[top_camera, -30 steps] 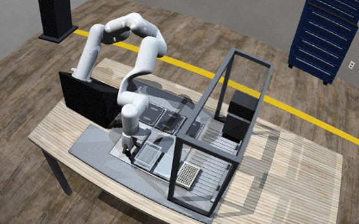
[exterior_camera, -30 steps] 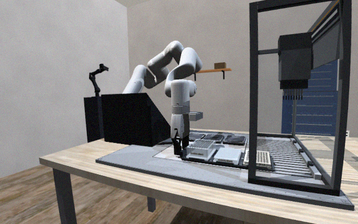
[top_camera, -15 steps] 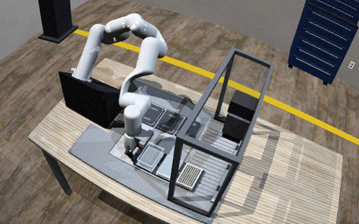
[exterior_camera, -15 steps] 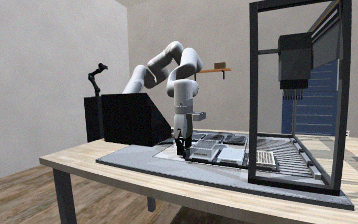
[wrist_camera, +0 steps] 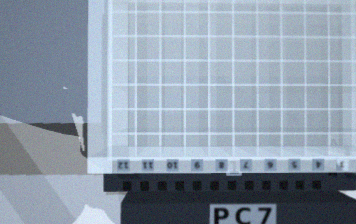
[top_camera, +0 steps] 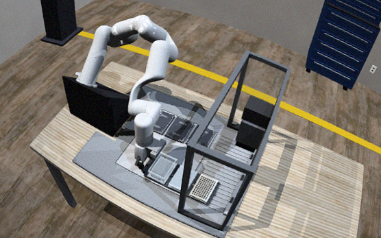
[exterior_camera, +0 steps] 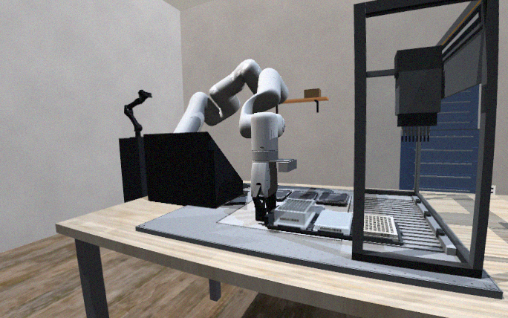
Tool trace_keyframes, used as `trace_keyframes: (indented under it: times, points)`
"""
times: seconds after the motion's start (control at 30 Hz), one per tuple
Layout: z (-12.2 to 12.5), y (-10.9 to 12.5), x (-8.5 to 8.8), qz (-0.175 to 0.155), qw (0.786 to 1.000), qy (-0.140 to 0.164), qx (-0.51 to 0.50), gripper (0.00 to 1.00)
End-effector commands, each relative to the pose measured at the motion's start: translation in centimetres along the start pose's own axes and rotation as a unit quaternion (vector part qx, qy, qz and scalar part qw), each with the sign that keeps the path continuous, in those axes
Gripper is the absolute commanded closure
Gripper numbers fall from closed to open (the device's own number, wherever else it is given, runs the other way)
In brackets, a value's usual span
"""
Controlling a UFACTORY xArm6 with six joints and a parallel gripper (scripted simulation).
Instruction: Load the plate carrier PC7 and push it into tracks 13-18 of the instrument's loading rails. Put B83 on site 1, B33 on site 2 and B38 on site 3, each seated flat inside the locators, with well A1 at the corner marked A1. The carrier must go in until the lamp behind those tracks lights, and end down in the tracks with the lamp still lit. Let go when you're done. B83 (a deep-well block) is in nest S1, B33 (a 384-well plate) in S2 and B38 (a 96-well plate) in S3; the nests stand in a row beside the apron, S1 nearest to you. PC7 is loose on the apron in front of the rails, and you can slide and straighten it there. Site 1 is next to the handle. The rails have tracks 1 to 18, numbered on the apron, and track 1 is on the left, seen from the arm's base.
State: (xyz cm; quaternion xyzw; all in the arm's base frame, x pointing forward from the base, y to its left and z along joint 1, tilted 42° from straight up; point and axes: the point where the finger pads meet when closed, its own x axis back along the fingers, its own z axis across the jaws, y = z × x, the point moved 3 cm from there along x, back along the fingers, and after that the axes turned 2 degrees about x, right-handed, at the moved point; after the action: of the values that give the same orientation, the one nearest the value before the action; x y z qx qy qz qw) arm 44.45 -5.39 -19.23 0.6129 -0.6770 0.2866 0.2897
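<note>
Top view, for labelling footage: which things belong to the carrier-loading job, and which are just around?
Job:
carrier PC7
deep-well block
384-well plate
96-well plate
rails
nests
open claw

Around:
blue cabinet
black pedestal
wall shelf

The worktop is pale, striped wood. The arm looks like glossy white plastic. The instrument frame is matt grey metal.

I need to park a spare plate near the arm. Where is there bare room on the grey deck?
Bare grey deck lies between the black base box and the table's front edge, left of carrier PC7. It is crowded around the gripper, the carrier's three plates and the nests.
</note>
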Motion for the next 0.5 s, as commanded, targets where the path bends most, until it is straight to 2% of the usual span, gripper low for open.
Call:
trace_keyframes:
  times: [0.0,0.47]
  points:
    - [0.1,-0.5,0.2,0.002,1.0,0.001,0.001,0.18]
    - [0.1,-1.7,0.2,0.002,1.0,0.001,0.001,0.18]
